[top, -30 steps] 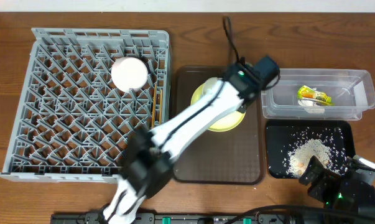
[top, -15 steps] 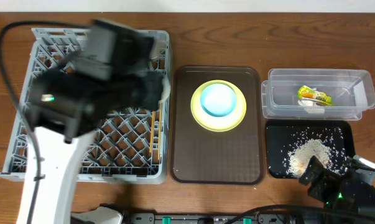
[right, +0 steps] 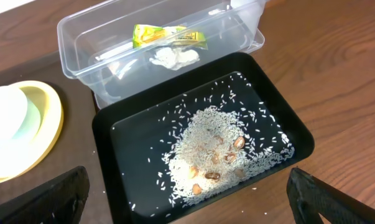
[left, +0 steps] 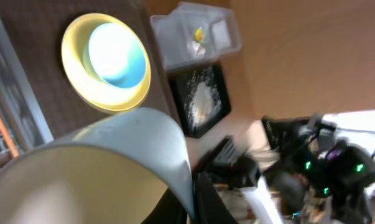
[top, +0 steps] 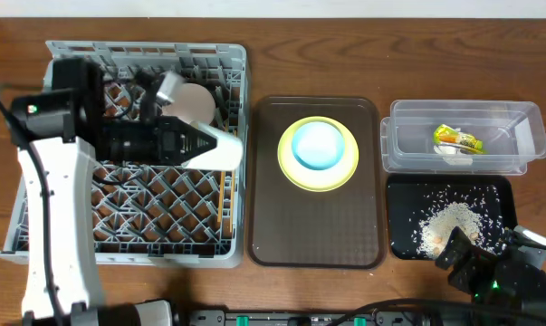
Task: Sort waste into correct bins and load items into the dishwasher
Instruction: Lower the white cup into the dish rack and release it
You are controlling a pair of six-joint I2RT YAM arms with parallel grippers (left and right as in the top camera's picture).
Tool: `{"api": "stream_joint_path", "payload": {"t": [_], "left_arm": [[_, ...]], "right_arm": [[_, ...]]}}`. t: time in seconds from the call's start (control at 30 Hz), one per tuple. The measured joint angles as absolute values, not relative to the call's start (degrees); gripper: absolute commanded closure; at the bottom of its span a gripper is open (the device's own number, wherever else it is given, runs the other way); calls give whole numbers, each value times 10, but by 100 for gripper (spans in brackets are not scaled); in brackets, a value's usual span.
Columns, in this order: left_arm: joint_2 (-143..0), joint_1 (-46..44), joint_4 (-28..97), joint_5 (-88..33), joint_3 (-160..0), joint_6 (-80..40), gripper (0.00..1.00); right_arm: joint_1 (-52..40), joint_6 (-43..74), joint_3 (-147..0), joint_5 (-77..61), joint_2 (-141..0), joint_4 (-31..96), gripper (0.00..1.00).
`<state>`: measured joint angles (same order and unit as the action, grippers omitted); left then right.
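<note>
Sits now over the dish rack (top: 155, 208), off the brown tray (top: 313, 226), left gripper (left: 188, 198) pinching pale cup (left: 128, 146) by the rim, right gripper (top: 463, 252) spread and idle; looks set for racking.

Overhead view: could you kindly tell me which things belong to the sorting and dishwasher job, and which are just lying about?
Job: dish rack, white bowl, chopsticks, yellow plate, blue cup, clear tub, snack wrapper, white scrap, black tray, rice, brown serving tray.
Lying about: black cable.
</note>
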<state>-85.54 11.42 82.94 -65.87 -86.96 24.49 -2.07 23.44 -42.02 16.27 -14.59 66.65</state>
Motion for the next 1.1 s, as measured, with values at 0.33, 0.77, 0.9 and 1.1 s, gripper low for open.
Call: {"api": "stream_joint_path", "payload": {"t": [0.33, 0.77, 0.9, 1.1], "left_arm": [[-978, 203, 720, -826, -731, 273, 92], [-1092, 196, 701, -858, -730, 289, 92], [-1092, 190, 700, -850, -730, 295, 92], [-1092, 167, 681, -847, -726, 299, 92]], "right_arm": [[-20, 234, -420, 163, -146, 667, 1], [-20, 234, -420, 163, -146, 667, 1], [-20, 234, -420, 163, -146, 667, 1], [-20, 234, -420, 163, -146, 667, 1]]}}
